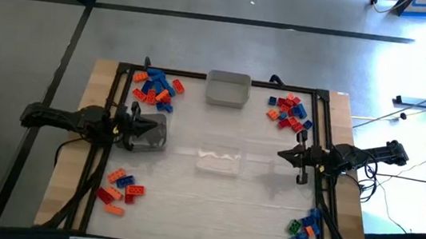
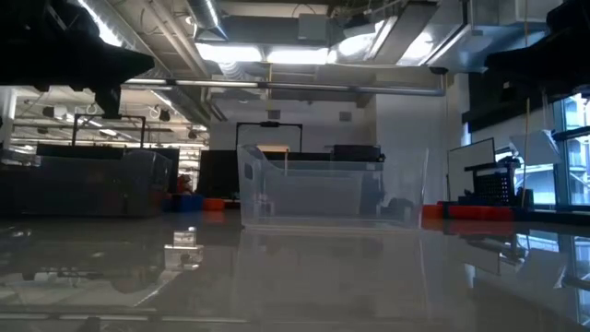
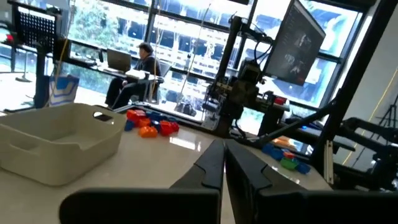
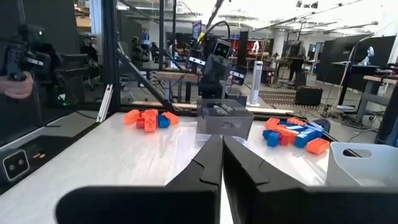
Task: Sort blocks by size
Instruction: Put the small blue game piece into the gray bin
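We find the blocks [image 1: 155, 89] lying in four loose heaps on the worktop [image 1: 211, 204], one toward each corner. The far-left heap is blue, orange and red; the far-right heap [image 1: 289, 112] is mostly red with some blue; the near-left heap [image 1: 120, 188] is orange and red with one blue piece; the near-right heap [image 1: 304, 227] is blue and green with a little orange. No block is held. Between the two far heaps, at the far edge, stands a grey tray [image 1: 227, 88]. A clear tray [image 1: 218, 158] rests near the middle of the worktop, and in the low view its transparent walls rise at the centre of the scene. A dark smoky-grey tray [image 1: 147, 132] sits at the left, directly below the left arm's tip. The left gripper [image 1: 134, 115] hangs above the left side of the worktop, between the far-left and near-left heaps, with its fingers [image 3: 211, 165] pressed together on nothing. The right gripper [image 1: 283, 153] hangs above the right side, between the far-right and near-right heaps, with its fingers [image 4: 210, 163] likewise pressed together and empty. A dark frame [image 1: 226, 78] borders the worktop. Beyond the worktop, the left wrist view shows a person [image 3: 138, 68] seated at a desk in the room.
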You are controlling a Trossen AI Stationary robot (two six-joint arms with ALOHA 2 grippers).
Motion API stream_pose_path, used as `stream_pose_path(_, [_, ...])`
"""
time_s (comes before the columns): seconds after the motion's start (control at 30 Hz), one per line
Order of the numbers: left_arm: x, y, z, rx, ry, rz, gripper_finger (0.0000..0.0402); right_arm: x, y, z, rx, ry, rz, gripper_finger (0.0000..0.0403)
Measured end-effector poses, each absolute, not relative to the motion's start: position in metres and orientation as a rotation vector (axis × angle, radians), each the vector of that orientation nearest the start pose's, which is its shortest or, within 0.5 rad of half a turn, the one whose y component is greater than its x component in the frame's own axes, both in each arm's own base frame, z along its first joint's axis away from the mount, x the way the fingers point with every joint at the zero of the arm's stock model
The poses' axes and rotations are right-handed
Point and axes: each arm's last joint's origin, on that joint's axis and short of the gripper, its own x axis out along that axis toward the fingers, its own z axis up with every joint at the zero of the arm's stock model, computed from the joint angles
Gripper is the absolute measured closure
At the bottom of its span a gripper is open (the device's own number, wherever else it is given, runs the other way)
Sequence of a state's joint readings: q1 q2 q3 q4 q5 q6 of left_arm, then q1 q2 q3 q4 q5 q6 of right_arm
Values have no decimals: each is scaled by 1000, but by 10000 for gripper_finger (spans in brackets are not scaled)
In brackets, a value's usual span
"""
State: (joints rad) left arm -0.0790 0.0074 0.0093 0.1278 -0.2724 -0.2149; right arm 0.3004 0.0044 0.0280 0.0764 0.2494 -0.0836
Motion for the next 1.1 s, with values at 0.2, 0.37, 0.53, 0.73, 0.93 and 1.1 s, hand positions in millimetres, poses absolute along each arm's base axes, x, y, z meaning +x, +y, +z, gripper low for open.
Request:
stream_pose_path(0.2, [95,4,183,-200,-202,220,398,92,20,189,130,-178,25,388])
stream_pose_path(0.37, [94,9,187,-158,-244,271,398,88,15,201,140,-302,-123,388])
stream_pose_path(0.53, [92,14,193,-90,-301,336,398,83,8,211,60,-335,-360,388])
stream_pose_path(0.73, [91,22,193,-25,-290,435,398,80,2,231,-27,-231,-577,388])
stream_pose_path(0.93, [95,27,189,-4,-233,482,398,87,1,257,-99,-70,-774,388])
stream_pose_path(1.1, [100,30,191,1,-182,504,398,95,1,284,-141,-1,-820,388])
